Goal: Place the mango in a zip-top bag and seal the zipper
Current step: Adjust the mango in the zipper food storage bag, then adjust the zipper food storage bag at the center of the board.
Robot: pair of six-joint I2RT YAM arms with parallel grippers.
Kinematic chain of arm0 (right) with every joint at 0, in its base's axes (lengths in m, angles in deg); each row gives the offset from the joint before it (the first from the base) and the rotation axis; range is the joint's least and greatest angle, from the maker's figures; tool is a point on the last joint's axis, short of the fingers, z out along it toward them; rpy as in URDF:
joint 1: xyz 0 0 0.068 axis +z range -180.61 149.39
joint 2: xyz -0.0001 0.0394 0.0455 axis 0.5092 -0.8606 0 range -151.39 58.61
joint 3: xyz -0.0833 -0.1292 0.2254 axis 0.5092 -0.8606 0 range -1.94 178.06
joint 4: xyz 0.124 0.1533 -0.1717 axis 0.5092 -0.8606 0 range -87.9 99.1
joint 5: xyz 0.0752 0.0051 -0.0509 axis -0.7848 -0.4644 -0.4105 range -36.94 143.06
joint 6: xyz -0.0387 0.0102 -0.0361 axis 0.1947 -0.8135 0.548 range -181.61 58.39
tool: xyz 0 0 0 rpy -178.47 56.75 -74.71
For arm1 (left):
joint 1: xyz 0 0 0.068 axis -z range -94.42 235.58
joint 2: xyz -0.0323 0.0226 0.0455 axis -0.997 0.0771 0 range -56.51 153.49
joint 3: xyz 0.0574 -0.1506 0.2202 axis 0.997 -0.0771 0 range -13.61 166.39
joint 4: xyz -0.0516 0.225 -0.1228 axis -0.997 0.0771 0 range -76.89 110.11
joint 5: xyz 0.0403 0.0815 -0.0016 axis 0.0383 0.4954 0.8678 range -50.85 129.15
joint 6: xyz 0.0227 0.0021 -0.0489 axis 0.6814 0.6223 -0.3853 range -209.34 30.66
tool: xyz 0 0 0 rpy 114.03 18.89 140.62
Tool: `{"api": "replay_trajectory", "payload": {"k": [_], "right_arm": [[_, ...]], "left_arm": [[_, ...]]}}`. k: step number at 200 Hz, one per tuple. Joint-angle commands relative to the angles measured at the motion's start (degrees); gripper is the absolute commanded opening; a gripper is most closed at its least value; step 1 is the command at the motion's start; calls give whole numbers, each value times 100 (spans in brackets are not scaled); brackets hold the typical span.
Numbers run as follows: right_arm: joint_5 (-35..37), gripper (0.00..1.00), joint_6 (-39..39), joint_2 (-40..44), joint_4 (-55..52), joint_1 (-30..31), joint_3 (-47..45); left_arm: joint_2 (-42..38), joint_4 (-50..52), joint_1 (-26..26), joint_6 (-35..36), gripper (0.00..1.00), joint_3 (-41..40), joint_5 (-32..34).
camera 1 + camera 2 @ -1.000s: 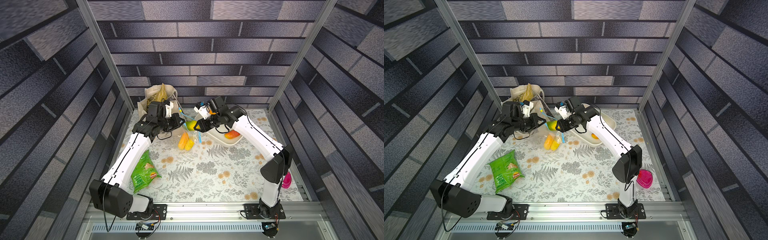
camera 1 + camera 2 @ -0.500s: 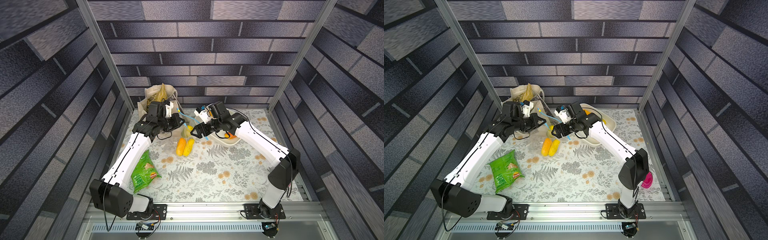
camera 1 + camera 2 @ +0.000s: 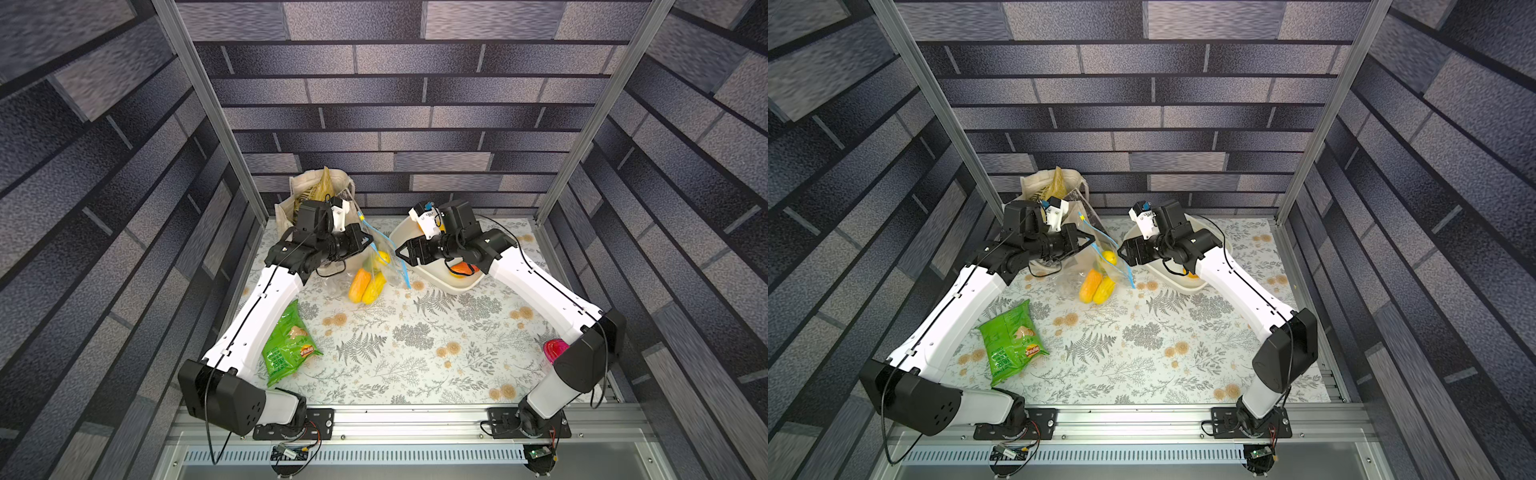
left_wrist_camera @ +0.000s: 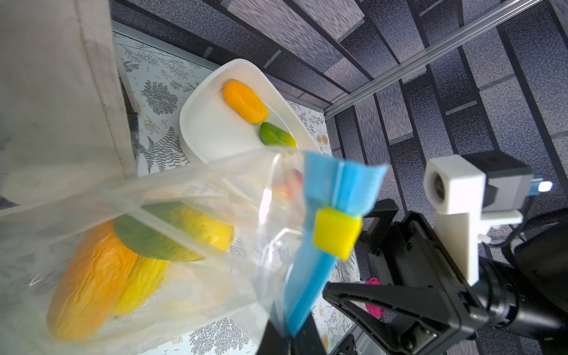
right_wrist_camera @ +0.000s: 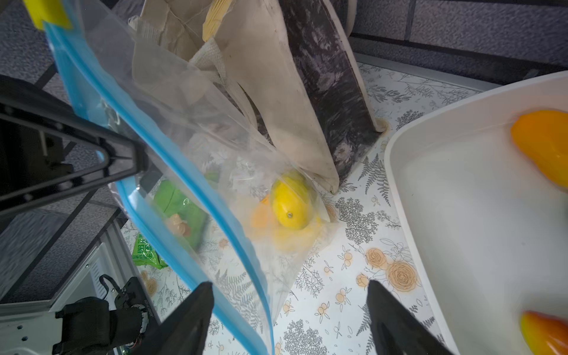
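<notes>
The left gripper (image 3: 368, 240) is clamped on the thin light-blue plastic zipper (image 4: 307, 276), holding up the clear crinkly zip-top bag (image 4: 199, 190) — the yellow oval mango (image 5: 290, 203) lies inside; the right gripper (image 5: 289, 285) gapes beside it — empty.

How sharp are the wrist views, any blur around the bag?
Left wrist view: zipper and its yellow slider soft, too close; right wrist view: mango in the bag fairly sharp, orange fruit in the tub smeared; both top views crisp.

A robot lab test booth. Grey brick-printed panels (image 3: 395, 104) stand between aluminium posts (image 3: 212, 108); the left arm (image 3: 266, 307) and right arm (image 3: 540, 286) are bolted to a metal rail (image 3: 415, 419) edging a floral surface (image 3: 415, 353).
</notes>
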Motion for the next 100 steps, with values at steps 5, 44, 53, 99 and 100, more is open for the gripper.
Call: {"api": "replay_trajectory", "payload": {"k": [5,44,53,99,100], "right_arm": [[-575,78,-109,-33,476,38,-68],[784,21,-21,-485,-431,58,604],[807,9,-51,-372,-619,77,810],[1177,6,36,448,-540,450,688],[1233,5,44,422,-598,447,720]], "left_arm": [[-151,-100,11,114,0,221,23],[-202,-133,-16,58,0,277,22],[-235,-46,-38,74,0,315,114],[-511,59,-352,-79,0,-131,837],[-511,61,-358,-84,0,-140,839]]}}
